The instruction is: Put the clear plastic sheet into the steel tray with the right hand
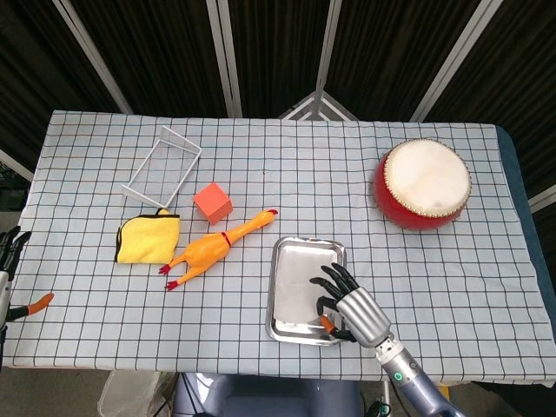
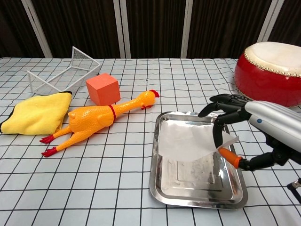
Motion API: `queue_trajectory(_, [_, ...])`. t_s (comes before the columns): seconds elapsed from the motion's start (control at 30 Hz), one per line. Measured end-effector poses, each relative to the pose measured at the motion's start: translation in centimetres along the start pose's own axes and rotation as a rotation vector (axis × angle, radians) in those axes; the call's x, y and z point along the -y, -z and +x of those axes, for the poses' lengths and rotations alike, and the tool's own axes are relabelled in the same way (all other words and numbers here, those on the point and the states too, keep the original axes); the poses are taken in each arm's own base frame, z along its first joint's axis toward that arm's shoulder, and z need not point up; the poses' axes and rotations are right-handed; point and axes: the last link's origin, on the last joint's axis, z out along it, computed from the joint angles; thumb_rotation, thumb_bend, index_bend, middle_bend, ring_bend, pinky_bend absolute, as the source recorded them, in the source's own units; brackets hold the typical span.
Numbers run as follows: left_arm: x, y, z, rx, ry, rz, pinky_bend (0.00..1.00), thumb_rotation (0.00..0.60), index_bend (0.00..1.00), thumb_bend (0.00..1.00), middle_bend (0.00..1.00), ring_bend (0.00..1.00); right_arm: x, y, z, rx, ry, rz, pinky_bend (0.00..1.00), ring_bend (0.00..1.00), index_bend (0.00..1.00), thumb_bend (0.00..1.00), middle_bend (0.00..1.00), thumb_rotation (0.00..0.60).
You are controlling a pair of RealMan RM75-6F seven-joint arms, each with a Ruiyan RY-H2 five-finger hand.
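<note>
The steel tray [image 2: 156, 155] [image 1: 276, 295] lies near the front edge of the checked table. The clear plastic sheet [image 2: 186, 141] rests mostly flat inside it, with its right corner lifted. My right hand [image 2: 256, 115] [image 1: 349, 308] hovers over the tray's right side and pinches that raised corner between a dark finger and the orange-tipped thumb. From the head view the sheet is hard to make out in the tray. My left hand [image 1: 7, 261] shows only at the far left edge, off the table, fingers apart and holding nothing.
A yellow rubber chicken [image 2: 96, 117] lies just left of the tray, with an orange cube [image 2: 102, 88], a yellow cloth [image 2: 35, 113] and a white wire basket [image 2: 63, 73] beyond it. A red drum [image 2: 270, 70] stands at the back right.
</note>
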Motion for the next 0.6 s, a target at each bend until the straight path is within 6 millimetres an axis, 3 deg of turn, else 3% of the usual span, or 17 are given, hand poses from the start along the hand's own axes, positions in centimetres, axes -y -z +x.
queue_trajectory(0.17, [0.0, 0.1, 0.0, 0.002, -0.005, -0.002, 0.0, 0.6, 0.0, 0.0, 0.0, 0.0, -0.1, 0.3, -0.2, 0.0, -0.008, -0.012, 0.0, 0.05, 0.68, 0.55, 0.23, 0.6])
queue_trajectory(0.6, [-0.1, 0.2, -0.2, 0.003, -0.015, -0.007, 0.0, 0.6, 0.0, 0.0, 0.0, 0.0, 0.5, 1.1, -0.4, -0.016, -0.03, -0.019, 0.0, 0.0, 0.43, 0.53, 0.2, 0.6])
